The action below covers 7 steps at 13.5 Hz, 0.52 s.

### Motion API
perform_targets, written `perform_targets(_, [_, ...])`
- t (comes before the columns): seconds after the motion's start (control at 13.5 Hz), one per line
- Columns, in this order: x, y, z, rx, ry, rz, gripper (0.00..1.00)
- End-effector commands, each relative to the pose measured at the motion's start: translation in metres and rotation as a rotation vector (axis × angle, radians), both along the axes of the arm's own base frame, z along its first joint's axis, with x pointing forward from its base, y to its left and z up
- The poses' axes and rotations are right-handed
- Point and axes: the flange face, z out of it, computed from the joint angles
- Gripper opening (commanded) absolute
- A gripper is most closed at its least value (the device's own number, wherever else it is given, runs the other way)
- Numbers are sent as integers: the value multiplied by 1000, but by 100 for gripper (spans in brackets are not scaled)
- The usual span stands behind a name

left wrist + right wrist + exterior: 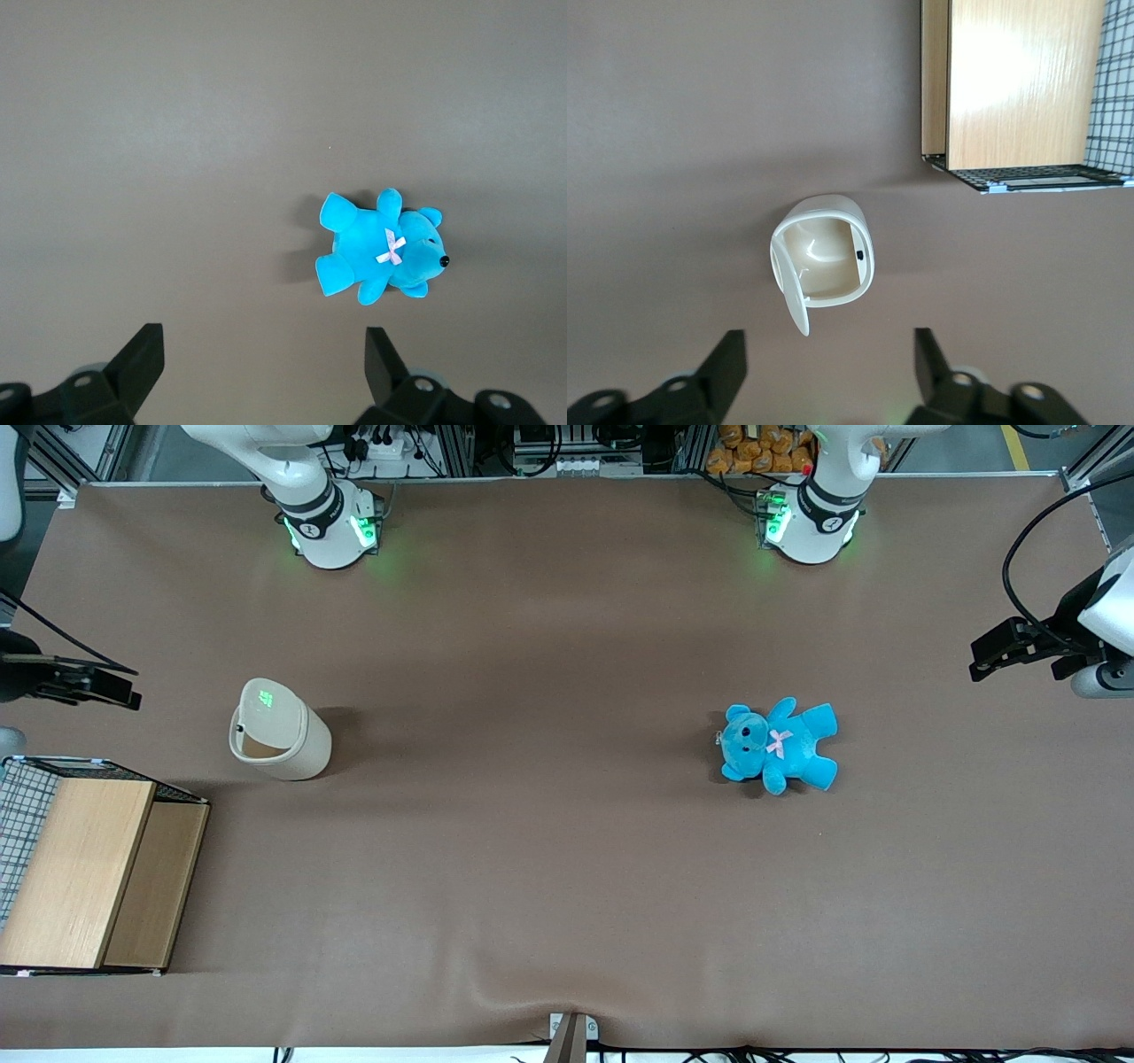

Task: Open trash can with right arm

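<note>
The cream-white trash can [292, 744] stands on the brown table toward the working arm's end. Its flip lid [267, 707] is raised and the inside shows. In the right wrist view the trash can [864, 248] is seen from above, with the lid [793, 301] standing on edge at its rim and the hollow inside bare. My right gripper [829, 341] hangs high above the table, apart from the can, open and empty. In the front view the gripper [120, 691] shows at the table's end, beside the can.
A wire basket with a wooden top [80, 868] stands nearer the front camera than the can, also in the right wrist view [1019, 80]. A blue teddy [780, 746] lies toward the parked arm's end, and it also shows in the left wrist view [381, 248].
</note>
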Motion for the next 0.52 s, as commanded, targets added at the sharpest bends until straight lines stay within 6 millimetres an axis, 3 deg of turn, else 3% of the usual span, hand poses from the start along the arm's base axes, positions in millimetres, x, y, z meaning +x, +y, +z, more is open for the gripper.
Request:
perform_targets(0.0, [-20,-2,33,-8,-21,18,100])
perform_targets(0.22, [-56,-1,77,-2,-58,13,100])
perform_targets(0.44, [-69,2,86,-2,-52,9,100])
